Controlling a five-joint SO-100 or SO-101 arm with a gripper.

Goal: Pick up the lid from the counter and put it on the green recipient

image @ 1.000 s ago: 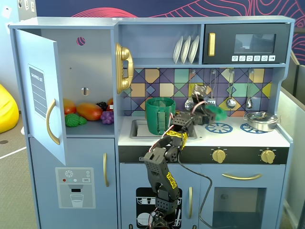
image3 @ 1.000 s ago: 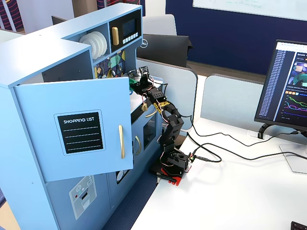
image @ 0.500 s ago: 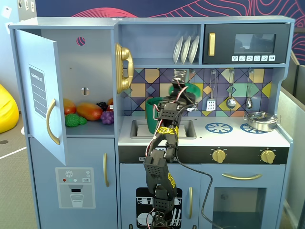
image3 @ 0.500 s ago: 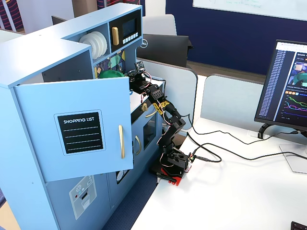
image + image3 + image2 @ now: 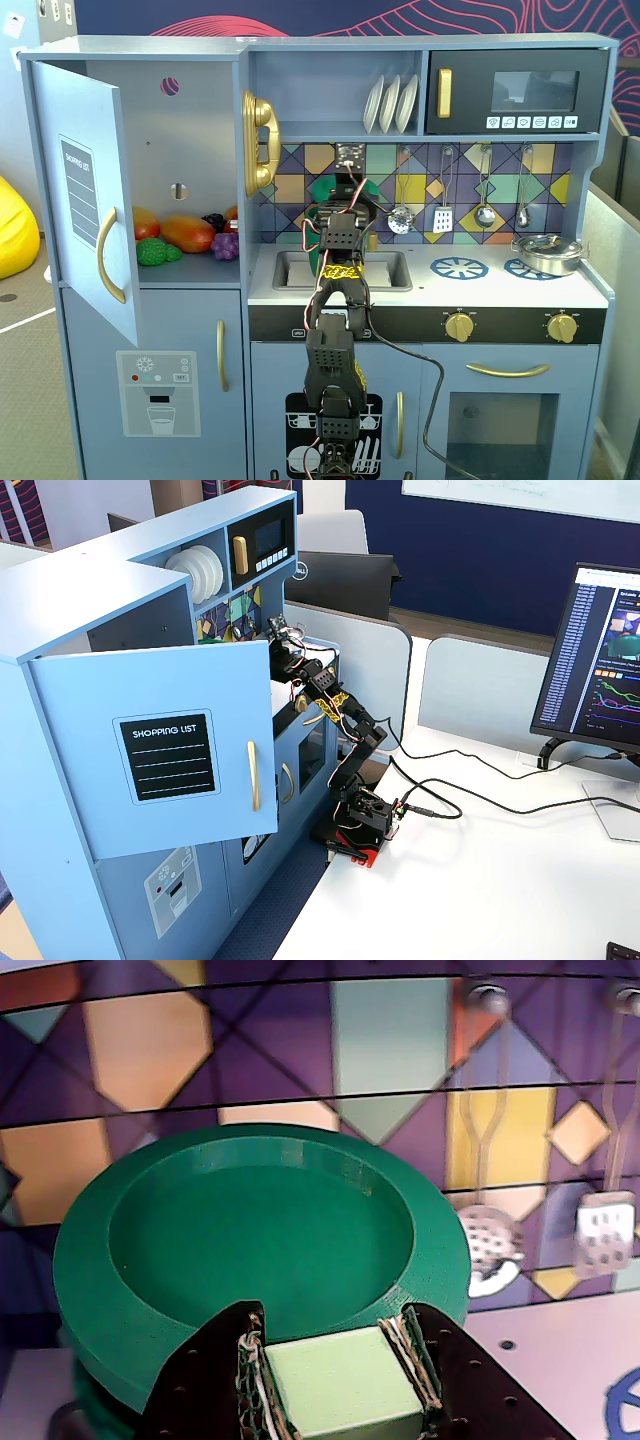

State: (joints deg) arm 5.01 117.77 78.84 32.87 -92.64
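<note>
Pincer (image 5: pixel 342 1385) clamped on the lid's (image 5: pixel 260 1250) square knob — disc held level, apparently to seat over the green recipient (image 5: pixel 322 190).

Lid (image 5: pixel 250 1240) in gripper (image 5: pixel 340 1360), before backsplash (image 5: pixel 380 1050); utensils (image 5: pixel 490 1240) right.

A blue toy kitchen (image 5: pixel 330 300) fills a fixed view, its left door (image 5: pixel 85 195) swung open on a shelf of toy fruit (image 5: pixel 185 235). A tiled backsplash (image 5: pixel 450 185) in purple, yellow and teal carries hanging utensils (image 5: pixel 485 190). White plates (image 5: pixel 390 103) stand on the upper shelf beside a black microwave (image 5: pixel 520 92). A yellow beanbag (image 5: pixel 15 228) lies on the floor at left. In another fixed view, a white desk (image 5: pixel 500 880) bears cables and a lit monitor (image 5: pixel 600 670), grey partitions (image 5: pixel 480 685) and a dark blue wall (image 5: pixel 480 540) behind.
</note>
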